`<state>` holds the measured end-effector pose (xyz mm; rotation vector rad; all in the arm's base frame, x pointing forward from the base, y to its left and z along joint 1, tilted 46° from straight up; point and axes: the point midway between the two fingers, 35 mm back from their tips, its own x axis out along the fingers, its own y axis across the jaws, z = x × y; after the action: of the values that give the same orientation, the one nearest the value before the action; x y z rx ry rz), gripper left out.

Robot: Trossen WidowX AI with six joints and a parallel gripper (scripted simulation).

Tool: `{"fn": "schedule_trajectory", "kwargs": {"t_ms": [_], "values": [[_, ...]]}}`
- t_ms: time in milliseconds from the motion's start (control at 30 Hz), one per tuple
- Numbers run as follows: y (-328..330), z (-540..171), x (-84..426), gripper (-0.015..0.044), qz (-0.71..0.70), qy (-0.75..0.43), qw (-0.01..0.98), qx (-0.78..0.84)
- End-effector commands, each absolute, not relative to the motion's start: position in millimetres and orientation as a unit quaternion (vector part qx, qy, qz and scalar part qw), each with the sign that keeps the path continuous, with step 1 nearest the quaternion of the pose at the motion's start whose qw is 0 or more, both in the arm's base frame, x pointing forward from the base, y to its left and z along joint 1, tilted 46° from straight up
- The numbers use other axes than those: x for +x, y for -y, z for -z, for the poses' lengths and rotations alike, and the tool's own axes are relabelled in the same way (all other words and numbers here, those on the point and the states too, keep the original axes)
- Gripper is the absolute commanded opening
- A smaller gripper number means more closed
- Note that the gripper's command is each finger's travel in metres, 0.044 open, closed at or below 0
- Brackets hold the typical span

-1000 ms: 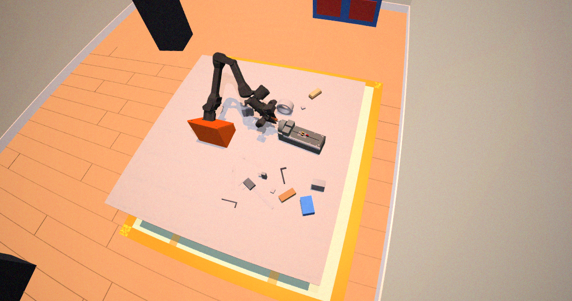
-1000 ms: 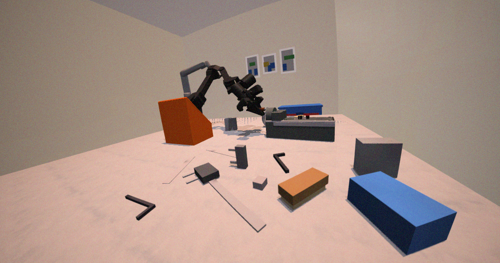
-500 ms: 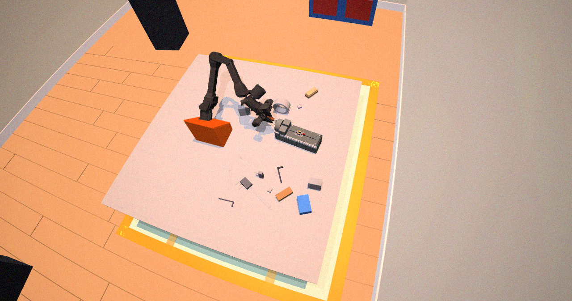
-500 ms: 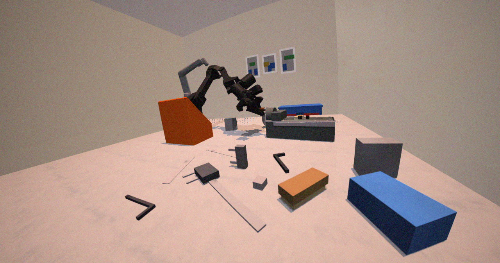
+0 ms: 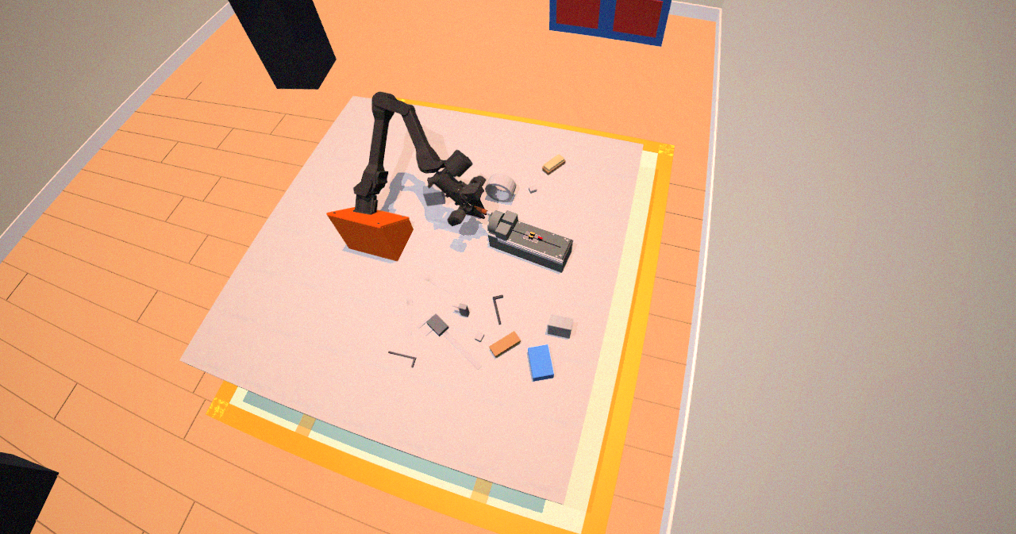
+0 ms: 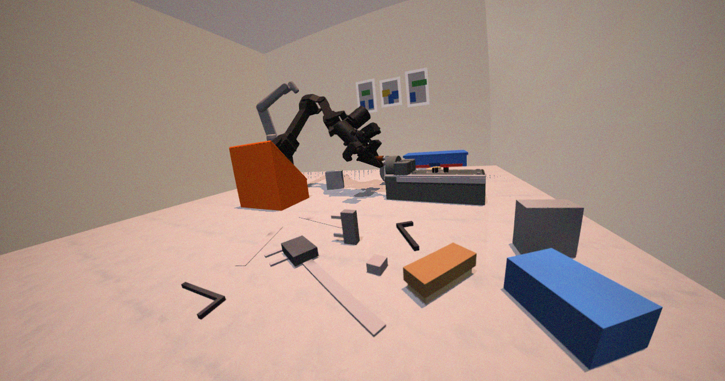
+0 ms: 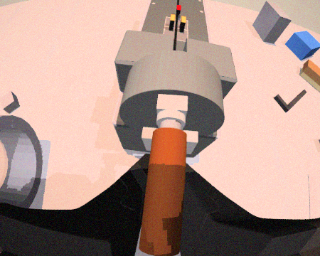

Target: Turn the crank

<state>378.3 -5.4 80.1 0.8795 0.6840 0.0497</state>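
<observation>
Orange handle [image 7: 170, 149] sits grasped in the claw [image 5: 484, 213] [image 6: 381, 162] [image 7: 161, 161] at the machine's left end; the machine [image 5: 531, 248] [image 6: 435, 190] [image 7: 174, 71] stands inside the counter's [image 5: 298, 303] [image 6: 152, 287] [image 7: 71, 71] edges, a gray ring [image 5: 500, 188] [image 7: 35, 156] nearby.

Beige walls [image 5: 867, 247] [image 6: 608, 99] enclose an orange plank floor [image 5: 106, 261], edged by a pale baseboard [image 5: 699, 247]. A blue cabinet [image 5: 606, 12] [image 6: 435, 155] with red door panels stands by the far wall. Three white-framed pictures [image 6: 366, 94] hang beneath a grey-mauve ceiling [image 6: 263, 3]. A black pedestal [image 5: 287, 40] stands well apart from the cabinet.
</observation>
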Motion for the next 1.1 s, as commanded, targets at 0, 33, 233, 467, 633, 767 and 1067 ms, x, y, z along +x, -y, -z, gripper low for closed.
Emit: {"fn": "schedule_trajectory", "kwargs": {"t_ms": [0,33,233,467,633,767,1067], "values": [[12.1,-74.3,375.6,0.0000,-0.010,-0.327,0.847,0.418],[12.1,-74.2,375.6,0.0000,-0.010,-0.327,0.847,0.418],[12.4,-73.6,375.5,0.0000,-0.010,-0.327,0.847,0.418],[12.7,-73.0,375.4,0.0000,-0.010,-0.327,0.847,0.418],[12.9,-72.5,375.3,0.0000,-0.010,-0.327,0.847,0.418],[13.1,-72.1,375.2,0.0000,-0.010,-0.327,0.847,0.418],[13.5,-71.2,375.1,0.0000,-0.010,-0.327,0.847,0.418]]}}
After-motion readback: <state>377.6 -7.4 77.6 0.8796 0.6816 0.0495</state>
